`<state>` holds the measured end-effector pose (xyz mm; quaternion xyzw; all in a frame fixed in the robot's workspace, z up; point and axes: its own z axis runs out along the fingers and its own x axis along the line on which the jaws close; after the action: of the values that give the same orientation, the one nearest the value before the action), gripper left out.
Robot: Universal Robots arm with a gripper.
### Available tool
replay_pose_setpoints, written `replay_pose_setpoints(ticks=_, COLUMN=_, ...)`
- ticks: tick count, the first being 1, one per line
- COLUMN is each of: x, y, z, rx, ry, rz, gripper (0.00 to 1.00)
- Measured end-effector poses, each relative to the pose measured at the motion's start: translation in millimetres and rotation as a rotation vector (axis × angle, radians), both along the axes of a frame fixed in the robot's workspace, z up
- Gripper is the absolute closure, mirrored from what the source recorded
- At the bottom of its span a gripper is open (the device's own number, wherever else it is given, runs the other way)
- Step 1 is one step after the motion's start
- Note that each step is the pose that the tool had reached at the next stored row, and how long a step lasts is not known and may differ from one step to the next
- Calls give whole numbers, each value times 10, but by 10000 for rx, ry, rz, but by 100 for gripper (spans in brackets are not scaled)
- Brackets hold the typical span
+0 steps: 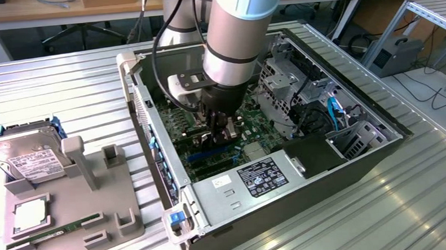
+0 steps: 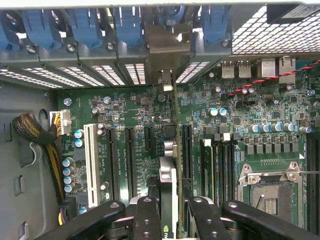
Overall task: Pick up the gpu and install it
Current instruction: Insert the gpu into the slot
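The gripper (image 2: 169,215) clamps the gpu (image 2: 168,175) edge-on between its two black fingers (image 2: 146,220). The card stands upright over the green motherboard (image 2: 230,125). Its metal bracket (image 2: 167,47) sits at the rear panel, among the blue retaining clips (image 2: 85,22). Black expansion slots (image 2: 111,160) and a white slot (image 2: 91,165) lie on one side of the card, the CPU socket (image 2: 270,195) on the other. Whether the card is seated cannot be determined.

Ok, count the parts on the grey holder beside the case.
3: a hard drive at its far end, a square processor in the middle, a green memory stick along the near edge.
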<state>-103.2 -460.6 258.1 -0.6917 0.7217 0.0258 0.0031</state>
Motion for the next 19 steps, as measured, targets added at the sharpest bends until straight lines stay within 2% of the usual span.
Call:
replay_pose_setpoints(ticks=13, x=-4, y=-2, z=-35, rx=1, ry=0, rz=-147, gripper=73)
replay_pose_setpoints(ticks=19, x=-4, y=-2, z=10, rx=-4, ry=-1, rz=-147, gripper=73)
